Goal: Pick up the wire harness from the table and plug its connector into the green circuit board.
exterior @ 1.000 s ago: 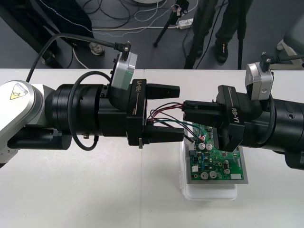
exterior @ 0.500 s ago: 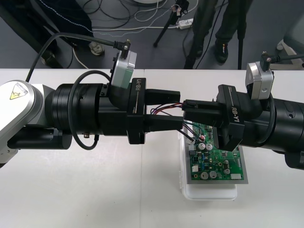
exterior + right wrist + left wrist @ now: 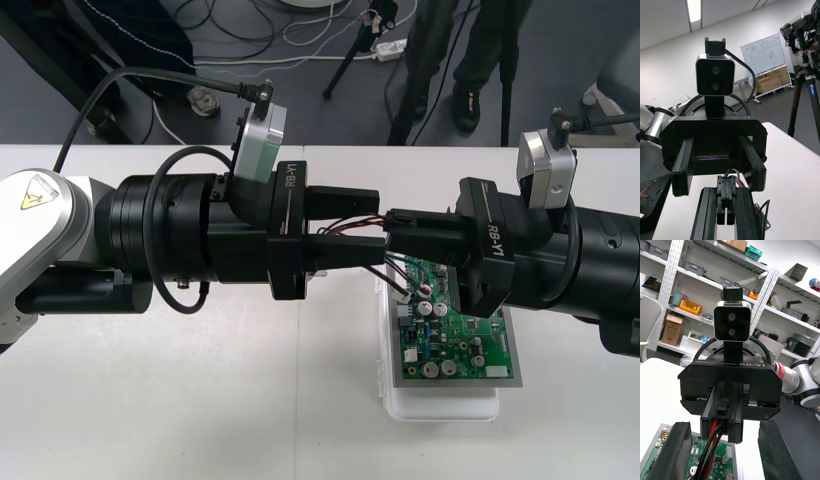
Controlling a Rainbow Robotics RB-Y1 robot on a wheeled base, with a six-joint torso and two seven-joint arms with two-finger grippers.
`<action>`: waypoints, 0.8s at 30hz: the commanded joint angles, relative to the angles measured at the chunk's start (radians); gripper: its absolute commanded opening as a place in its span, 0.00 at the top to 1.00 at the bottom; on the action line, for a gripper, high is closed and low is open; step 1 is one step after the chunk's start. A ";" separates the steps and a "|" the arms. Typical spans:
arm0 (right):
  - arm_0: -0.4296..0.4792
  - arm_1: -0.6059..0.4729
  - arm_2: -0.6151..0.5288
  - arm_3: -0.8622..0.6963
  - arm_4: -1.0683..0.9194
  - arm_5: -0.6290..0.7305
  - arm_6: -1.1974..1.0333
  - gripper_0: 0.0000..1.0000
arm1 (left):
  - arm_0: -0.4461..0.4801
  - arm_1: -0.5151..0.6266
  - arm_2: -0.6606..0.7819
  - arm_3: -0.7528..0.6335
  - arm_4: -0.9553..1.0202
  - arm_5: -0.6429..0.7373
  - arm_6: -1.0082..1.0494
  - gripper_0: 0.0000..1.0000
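Your wire harness point(image 3: 345, 228), thin red and black wires, held clear of the tabletop point(image 3: 200, 400), its black plug point(image 3: 726, 193) pinched level in the right end effector point(image 3: 392, 232), well above your green circuit board point(image 3: 455, 350), lying flat on its white base point(image 3: 440, 408)

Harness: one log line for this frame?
right gripper: shut on harness plug | left gripper: open, astride wires | plug: not in green circuit board

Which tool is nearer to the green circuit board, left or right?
Right. The right tool, shut on the harness plug, hangs at the far edge of the green circuit board; the left tool, open, is further left, over the table.
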 commanded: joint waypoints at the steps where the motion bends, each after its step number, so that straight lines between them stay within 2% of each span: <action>1: -0.025 0.011 0.015 -0.032 -0.011 0.010 -0.035 1.00 | -0.047 -0.010 -0.016 -0.007 0.014 0.049 0.064 0.48; 15: -0.025 0.011 0.015 -0.031 -0.019 0.012 -0.035 1.00 | -0.050 -0.019 -0.016 -0.007 -0.002 0.049 0.073 0.50; 16: -0.025 0.011 0.015 -0.032 -0.019 0.012 -0.033 1.00 | -0.051 -0.019 -0.016 -0.007 -0.002 0.047 0.073 0.59; 17: -0.025 0.011 0.015 -0.032 -0.019 0.015 -0.033 1.00 | -0.050 -0.019 -0.016 -0.007 -0.002 0.049 0.075 0.78; 19: -0.025 0.011 0.015 -0.032 -0.020 0.016 -0.033 1.00 | -0.051 -0.019 -0.016 -0.007 -0.002 0.047 0.075 1.00; 24: -0.025 0.011 0.015 -0.032 -0.020 0.018 -0.035 1.00 | -0.051 -0.021 -0.016 -0.007 0.000 0.047 0.075 1.00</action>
